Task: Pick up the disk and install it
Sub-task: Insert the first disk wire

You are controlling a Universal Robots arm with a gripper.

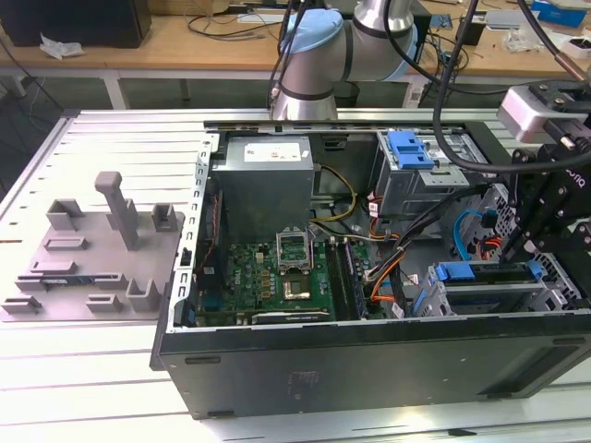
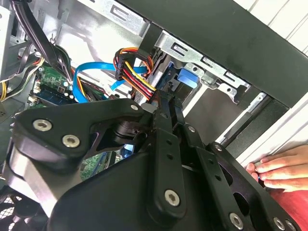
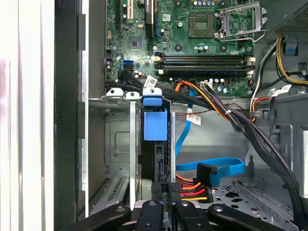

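Note:
The disk stands on edge in a slot of the grey drive cage, its blue carrier bracket at the far end. In the exterior view that blue bracket shows in the cage at the case's front on the exterior view's right. My gripper is at the disk's near end, fingers pressed together, tips against or just above the disk's dark edge. In the second wrist view the fingers run as one narrow column down to the disk's near end. The black gripper body hangs over the cage.
Red, yellow and black power wires with a connector and a blue data cable lie right beside the fingers. The motherboard and grey power supply fill the case's middle. A person's hand is by the white table, clear of the case.

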